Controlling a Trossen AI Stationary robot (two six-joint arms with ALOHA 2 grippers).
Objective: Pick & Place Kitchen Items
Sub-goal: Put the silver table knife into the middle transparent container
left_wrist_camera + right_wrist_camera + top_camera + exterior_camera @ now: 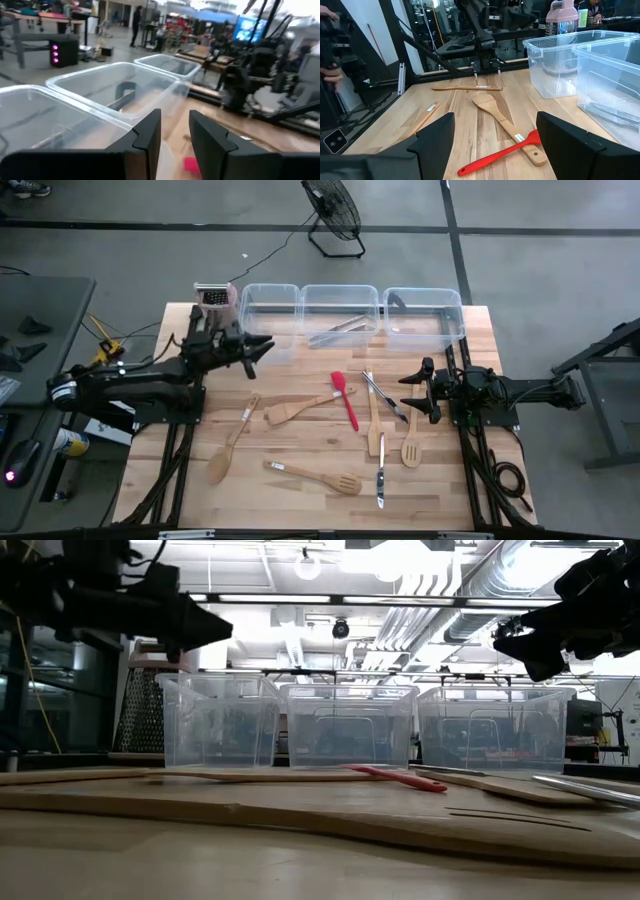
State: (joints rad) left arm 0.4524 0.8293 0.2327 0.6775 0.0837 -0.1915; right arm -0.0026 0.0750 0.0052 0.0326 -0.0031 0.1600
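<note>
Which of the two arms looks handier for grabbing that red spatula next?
Probably the right. Its open pincer is empty and faces the red spatula directly, a short way off. The left pincer hovers farther back near the left tub, its fingers nearly closed.

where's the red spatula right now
In the high view the red spatula lies flat mid-table, in front of the middle clear tub, between two wooden spatulas.

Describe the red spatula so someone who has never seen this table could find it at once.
Start at the row of three clear tubs along the table's far edge. In front of the middle tub lies the red spatula, the only red utensil among wooden and metal ones.
</note>
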